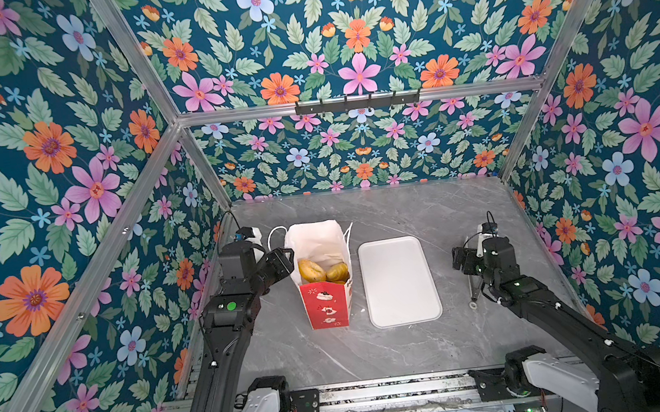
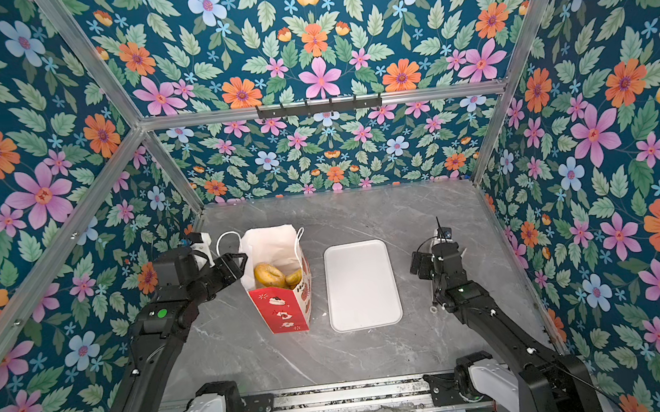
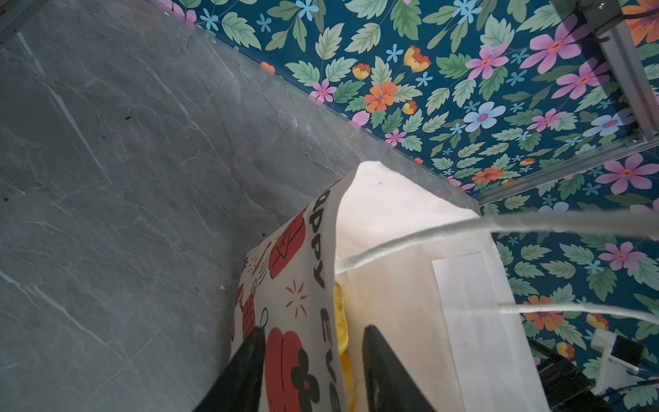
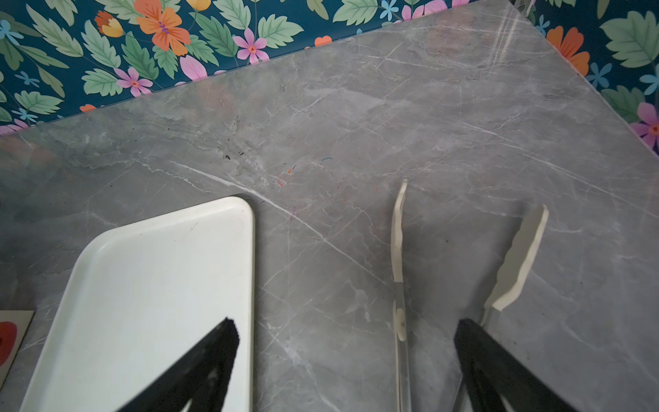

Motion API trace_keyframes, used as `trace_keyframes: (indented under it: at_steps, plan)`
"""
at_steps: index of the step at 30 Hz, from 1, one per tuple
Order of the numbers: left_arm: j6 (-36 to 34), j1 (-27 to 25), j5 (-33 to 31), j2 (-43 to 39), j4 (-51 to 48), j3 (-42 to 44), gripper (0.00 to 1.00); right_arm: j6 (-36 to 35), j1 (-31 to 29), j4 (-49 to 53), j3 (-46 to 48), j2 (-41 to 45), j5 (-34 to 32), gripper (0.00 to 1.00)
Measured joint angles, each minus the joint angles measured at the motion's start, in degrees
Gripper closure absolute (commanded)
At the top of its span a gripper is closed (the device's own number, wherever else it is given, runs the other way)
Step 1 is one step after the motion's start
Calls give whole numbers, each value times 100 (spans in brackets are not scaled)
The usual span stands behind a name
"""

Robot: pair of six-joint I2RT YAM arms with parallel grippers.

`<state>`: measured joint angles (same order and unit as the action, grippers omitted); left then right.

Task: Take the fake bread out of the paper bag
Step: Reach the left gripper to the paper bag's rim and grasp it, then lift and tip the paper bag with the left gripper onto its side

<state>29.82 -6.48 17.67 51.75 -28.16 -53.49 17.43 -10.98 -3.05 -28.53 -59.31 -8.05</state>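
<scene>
Opening step: bread [image 1: 312,270] sits in the upright paper bag [image 1: 326,307] on the tabletop [image 1: 425,213] beside the tray [image 1: 399,283], left claw [image 3: 313,330] straddles the bag wall, jaws apart, right claw [image 4: 346,321] gapes over tongs [image 4: 397,249], so next probably pinch wall, grab tongs.

paper bag [image 1: 324,305]: stood upright and open, white with a red printed band.
fake bread [image 1: 312,270]: golden-yellow pieces lay inside it.
</scene>
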Motion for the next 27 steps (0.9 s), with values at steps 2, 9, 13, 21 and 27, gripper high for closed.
trace_keyframes:
  at_steps: [2, 9, 13, 21, 27]
  plan:
    - [4, -33, -61, 9, 7, 0, 66, 20, 0, 2, -7, -24, -7, 4]
    - [22, -90, -181, -22, 20, -48, 97, 35, -4, 2, -46, -63, -13, 4]
    - [24, -92, -269, 76, 20, -149, 100, 35, -4, 4, -50, -66, -22, 4]
    - [-142, -101, -337, 868, 203, -741, 100, 57, -4, 39, -55, -35, -37, 4]
    - [-603, -98, -483, 1779, 275, -1735, 100, 81, -4, 66, -55, -7, -57, 4]
